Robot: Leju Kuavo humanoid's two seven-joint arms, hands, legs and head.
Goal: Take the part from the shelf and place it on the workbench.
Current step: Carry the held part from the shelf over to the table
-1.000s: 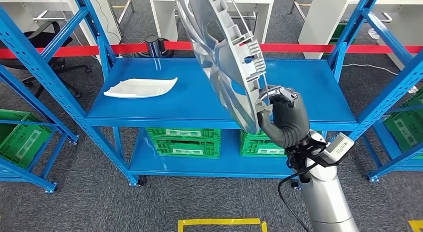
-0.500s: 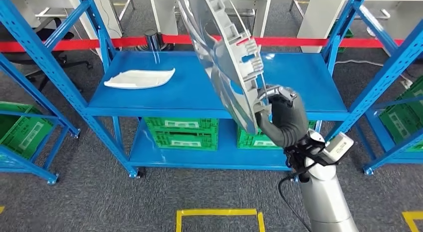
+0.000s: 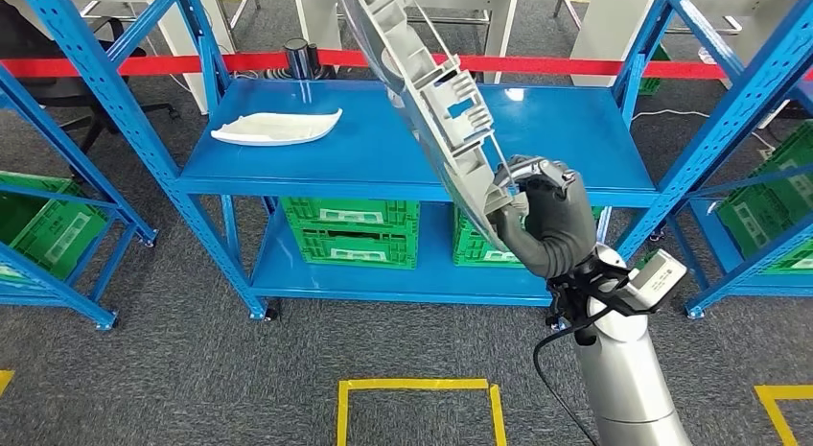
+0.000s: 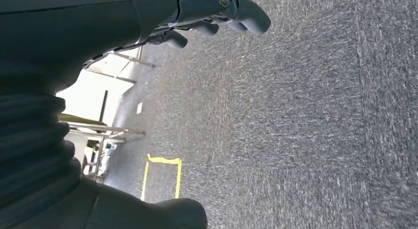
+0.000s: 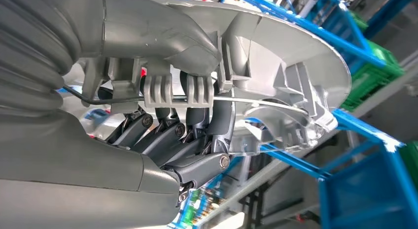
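Observation:
My right hand (image 3: 539, 219) grips the rim of a large silver wheel cover (image 3: 422, 91), holding it up on edge in front of the blue shelf (image 3: 383, 168) in the head view. Its ribbed back faces me. In the right wrist view the dark fingers (image 5: 197, 120) curl around the wheel cover's (image 5: 276, 66) rim clips. My left hand (image 4: 212, 12) hangs over the grey carpet with its fingers open and holds nothing.
A white curved part (image 3: 276, 128) lies on the shelf's left side. Green crates (image 3: 350, 230) fill the lower shelf. More blue racks stand at both sides. Yellow tape (image 3: 417, 387) marks a square on the floor in front of me. A red barrier strip runs behind the shelf.
The whole view has shifted: the shelf now lies farther off and the floor tape higher in the picture. The wheel cover stays gripped in my right hand, tilted a little more.

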